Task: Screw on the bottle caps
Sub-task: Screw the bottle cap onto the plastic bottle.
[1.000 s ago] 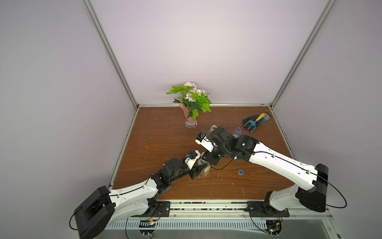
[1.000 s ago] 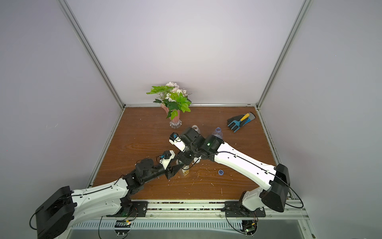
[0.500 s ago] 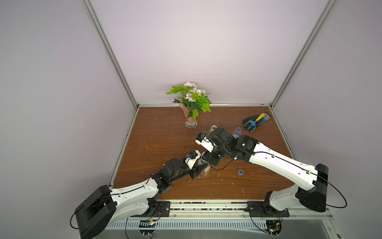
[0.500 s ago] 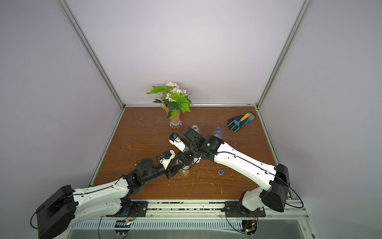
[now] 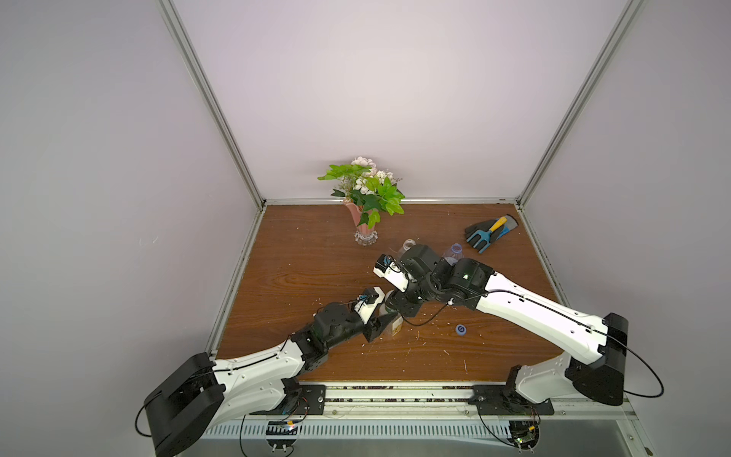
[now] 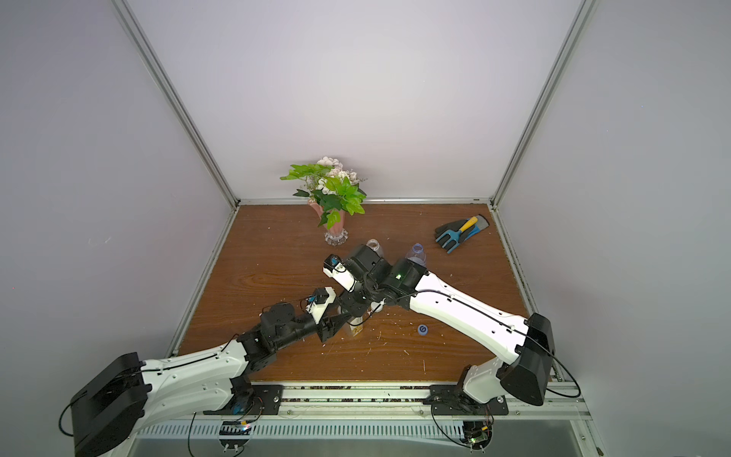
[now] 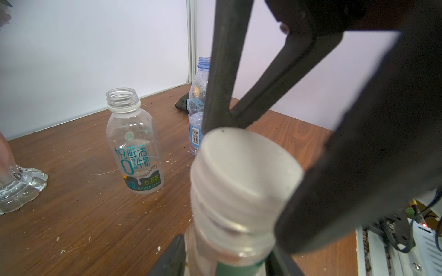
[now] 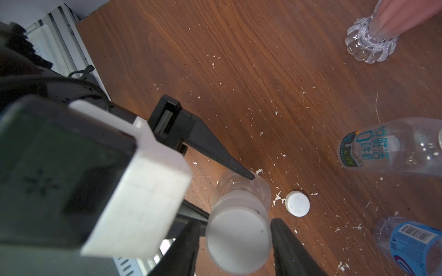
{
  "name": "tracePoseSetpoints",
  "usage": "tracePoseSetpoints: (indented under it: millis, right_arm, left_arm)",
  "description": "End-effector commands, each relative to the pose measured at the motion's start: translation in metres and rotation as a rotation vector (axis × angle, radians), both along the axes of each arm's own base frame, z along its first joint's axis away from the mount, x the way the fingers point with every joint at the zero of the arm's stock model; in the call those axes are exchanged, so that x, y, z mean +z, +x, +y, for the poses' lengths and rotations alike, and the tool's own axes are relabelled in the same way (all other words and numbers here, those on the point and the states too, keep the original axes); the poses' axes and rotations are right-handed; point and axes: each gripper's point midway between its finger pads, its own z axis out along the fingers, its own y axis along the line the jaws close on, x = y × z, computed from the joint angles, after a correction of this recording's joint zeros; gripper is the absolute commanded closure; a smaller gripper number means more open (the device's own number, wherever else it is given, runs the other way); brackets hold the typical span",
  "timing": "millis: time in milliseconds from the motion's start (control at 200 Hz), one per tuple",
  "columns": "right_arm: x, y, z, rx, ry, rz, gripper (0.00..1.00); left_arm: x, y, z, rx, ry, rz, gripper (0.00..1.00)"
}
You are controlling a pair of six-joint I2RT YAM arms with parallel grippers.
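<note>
In both top views the left gripper (image 5: pixel 380 325) is clamping the squarish bottle (image 5: pixel 395 327), which is standing upright near the table's (image 5: pixel 316 257) front middle. The right gripper (image 5: pixel 396 308) is reaching down over its neck, and the blue cap (image 6: pixel 423 329) is lying nearby. In the left wrist view a white cap (image 7: pixel 244 162) is sitting on the bottle's threads. In the right wrist view black fingers (image 8: pixel 287 248) are bracketing that cap; whether they are pinching it I cannot tell. A second white cap (image 8: pixel 297 203) is lying just beside the bottle.
</note>
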Motion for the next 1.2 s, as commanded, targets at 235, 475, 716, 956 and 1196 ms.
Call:
tracePoseSetpoints:
  millis: [235, 475, 716, 956, 1196]
  right_arm:
    - [0.025, 0.005, 0.005, -0.009, 0.041, -0.05, 0.37]
    - [0.054, 0.008, 0.002, -0.032, 0.101, -0.098, 0.27]
    - [0.062, 0.021, -0.016, -0.099, 0.075, -0.155, 0.21]
    - [0.062, 0.032, -0.019, -0.126, 0.064, -0.163, 0.14]
    - [0.029, 0.035, -0.018, -0.123, 0.003, -0.127, 0.12]
  left_arm:
    - [-0.011, -0.005, -0.002, -0.02, 0.024, 0.03, 0.47]
    - [-0.012, -0.006, -0.002, -0.02, 0.027, 0.03, 0.47]
    - [-0.013, -0.006, -0.001, -0.018, 0.029, 0.032, 0.47]
    - [-0.013, -0.006, 0.0, -0.018, 0.031, 0.035, 0.47]
    - [-0.013, -0.007, 0.001, -0.014, 0.032, 0.033, 0.47]
